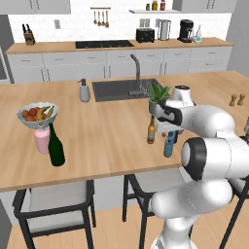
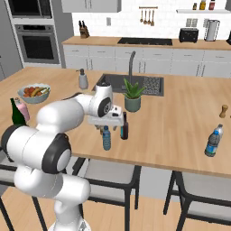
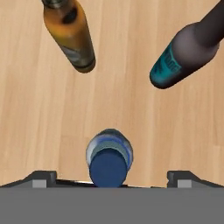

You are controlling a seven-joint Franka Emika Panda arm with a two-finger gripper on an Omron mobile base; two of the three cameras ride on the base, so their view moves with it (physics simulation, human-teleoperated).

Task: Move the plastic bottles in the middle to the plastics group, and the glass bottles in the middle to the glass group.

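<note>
The blue bottle (image 3: 109, 159) stands upright on the wood counter (image 1: 107, 141), near the front edge. It has a dark blue cap. In the left base view the blue bottle (image 1: 168, 145) is just under the robot's hand, and in the right base view the blue bottle (image 2: 106, 138) is also just below it.

The gripper (image 3: 111, 178) hangs right over the blue bottle, pointing down. Its jaws are wide open, one on each side of the cap, and they do not touch the bottle.

The brown bottle (image 3: 72, 37) stands a bit farther back and to the left. You can see the brown bottle (image 1: 151, 130) beside the blue one in the left base view. The dark bottle (image 3: 186, 54) with the blue label stands farther back and to the right. In the right base view the dark bottle (image 2: 124, 126) is just beside the blue one. All three bottles stand close together but apart.

Behind them is a plant (image 2: 133, 95) in a pot, and past that the sink (image 1: 121, 89).

Far to the left stands the tall green bottle (image 1: 56, 146), next to a pink bottle (image 1: 42, 139) and a fruit bowl (image 1: 37, 115). Far to the right stands a clear bottle (image 2: 213, 140) with a blue label near the front edge.
</note>
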